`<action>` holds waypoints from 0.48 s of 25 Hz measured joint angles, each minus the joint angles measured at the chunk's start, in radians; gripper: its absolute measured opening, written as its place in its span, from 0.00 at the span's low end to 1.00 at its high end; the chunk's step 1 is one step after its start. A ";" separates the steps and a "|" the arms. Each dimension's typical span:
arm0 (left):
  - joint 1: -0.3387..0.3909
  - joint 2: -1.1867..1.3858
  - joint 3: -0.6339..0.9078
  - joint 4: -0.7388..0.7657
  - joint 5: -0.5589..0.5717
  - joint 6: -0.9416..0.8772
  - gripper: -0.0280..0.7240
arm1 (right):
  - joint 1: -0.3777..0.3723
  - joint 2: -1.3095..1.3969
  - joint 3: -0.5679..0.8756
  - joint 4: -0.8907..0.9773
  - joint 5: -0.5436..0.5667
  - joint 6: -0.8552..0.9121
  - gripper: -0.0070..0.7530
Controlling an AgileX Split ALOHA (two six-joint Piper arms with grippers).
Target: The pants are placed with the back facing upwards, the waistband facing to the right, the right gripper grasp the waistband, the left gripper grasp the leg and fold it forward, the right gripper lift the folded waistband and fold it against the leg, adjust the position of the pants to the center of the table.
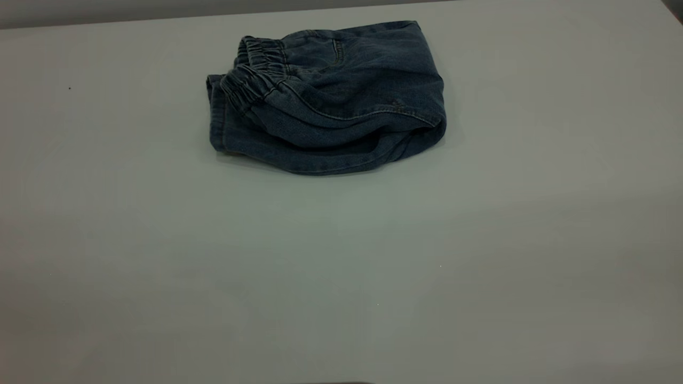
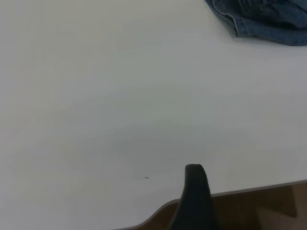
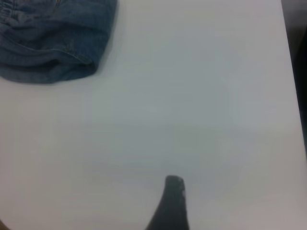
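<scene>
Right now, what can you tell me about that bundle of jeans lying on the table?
The pants are blue washed denim, folded into a compact bundle. The gathered elastic waistband lies on top toward the exterior view's left, its ruffles bunched. Pale stitched seams curve across the upper layer, and the rounded fold sits at the bundle's right. It rests on the pale grey table, toward the far edge. Nothing else touches it; neither hand is on it.

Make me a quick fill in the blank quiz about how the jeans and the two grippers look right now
1. The pants lie in a ____ bundle on the table.
2. The waistband now sits on the bundle's ____ side in the exterior view.
3. The number of grippers touching the pants is ____.

Missing words: folded; left; zero
</scene>
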 joint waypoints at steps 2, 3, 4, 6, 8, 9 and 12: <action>0.000 0.000 0.000 0.000 0.000 0.000 0.72 | 0.000 0.000 0.001 -0.016 -0.001 0.000 0.78; 0.000 0.000 0.000 0.000 0.000 0.000 0.72 | 0.000 0.000 0.001 -0.030 -0.002 0.003 0.78; 0.000 0.000 0.000 0.000 0.000 0.000 0.72 | 0.000 0.000 0.001 -0.050 -0.004 0.012 0.78; 0.000 0.000 0.000 0.000 0.000 0.000 0.72 | 0.000 0.000 0.002 -0.088 -0.009 0.049 0.78; 0.000 0.000 0.000 0.000 0.000 0.000 0.72 | 0.000 0.000 0.002 -0.129 -0.013 0.100 0.78; 0.000 0.000 0.000 0.000 0.000 0.000 0.72 | 0.000 0.000 0.002 -0.145 -0.015 0.119 0.78; 0.000 0.000 0.000 0.000 0.000 0.000 0.72 | 0.000 0.000 0.002 -0.172 -0.016 0.152 0.78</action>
